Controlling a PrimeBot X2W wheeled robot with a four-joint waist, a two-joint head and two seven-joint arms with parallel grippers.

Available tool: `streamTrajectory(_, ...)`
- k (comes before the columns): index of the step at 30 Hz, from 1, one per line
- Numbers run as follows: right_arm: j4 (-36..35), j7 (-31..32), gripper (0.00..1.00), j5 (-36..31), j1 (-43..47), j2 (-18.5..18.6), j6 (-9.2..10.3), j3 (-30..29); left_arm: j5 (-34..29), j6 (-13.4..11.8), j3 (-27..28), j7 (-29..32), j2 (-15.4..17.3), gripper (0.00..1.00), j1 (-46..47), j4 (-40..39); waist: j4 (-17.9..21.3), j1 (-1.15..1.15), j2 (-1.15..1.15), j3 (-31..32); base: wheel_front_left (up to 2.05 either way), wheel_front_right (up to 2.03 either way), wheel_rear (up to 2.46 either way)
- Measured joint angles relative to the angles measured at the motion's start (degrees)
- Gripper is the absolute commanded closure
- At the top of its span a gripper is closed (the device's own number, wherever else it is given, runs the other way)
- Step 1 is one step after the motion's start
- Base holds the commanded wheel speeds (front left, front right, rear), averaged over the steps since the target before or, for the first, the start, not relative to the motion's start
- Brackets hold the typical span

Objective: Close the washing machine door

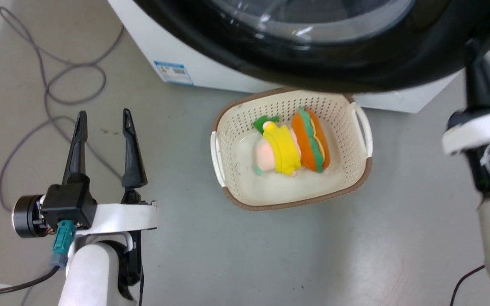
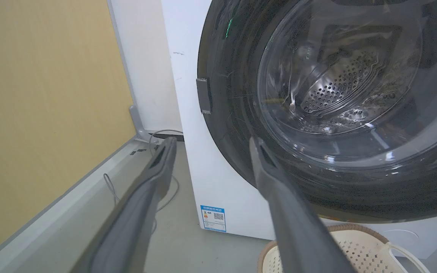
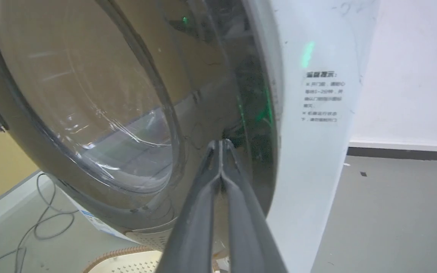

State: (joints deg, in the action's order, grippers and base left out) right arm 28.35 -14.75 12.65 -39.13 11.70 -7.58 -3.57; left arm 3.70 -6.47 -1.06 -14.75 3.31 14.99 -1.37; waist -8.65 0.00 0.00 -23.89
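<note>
Push phase: right pincer (image 3: 221, 143) closed, tips at washing machine door (image 3: 108, 106) rim; left pincer (image 1: 104, 114) spread, idle. Door looks nearly home. Next, firm push flush.

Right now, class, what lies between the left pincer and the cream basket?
Just bare grey floor: the head view shows nothing lying between the left pincer and the cream basket.
</note>
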Motion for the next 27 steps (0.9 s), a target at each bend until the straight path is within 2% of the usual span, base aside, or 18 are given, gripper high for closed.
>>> streamTrajectory(5,4.2,0.0,1.00,-0.6,-5.0,-0.2,0.02,-3.7,0.0,-0.2,-0.3,0.0,-0.2,0.00,0.3,0.0,-1.3,0.00,0.00,-1.6,0.00,0.00,0.00)
streamTrajectory(11,7.8,0.0,1.00,-2.0,-9.2,-0.2,0.02,-5.6,0.0,-0.5,-0.6,0.0,-0.3,0.00,0.8,0.0,-2.3,0.00,0.00,-2.7,0.00,0.00,0.00)
streamTrajectory(17,8.9,0.0,1.00,-4.3,-10.4,-0.8,0.02,-7.1,0.0,-0.7,-0.4,0.0,-0.3,0.00,1.2,0.3,-2.2,0.00,0.00,-2.4,0.00,0.00,0.00)
streamTrajectory(21,6.4,0.0,1.00,-4.6,-9.5,-1.4,0.03,-6.9,0.0,-0.8,-0.2,0.0,-0.3,0.00,1.2,1.0,-1.5,0.00,0.00,-0.9,0.00,0.00,0.00)
streamTrajectory(27,-2.9,0.0,1.00,-4.6,-2.7,-2.8,0.03,-7.1,-0.6,-0.4,0.4,0.0,-0.3,0.00,-0.2,2.1,0.3,0.00,0.00,2.8,0.00,0.00,0.00)
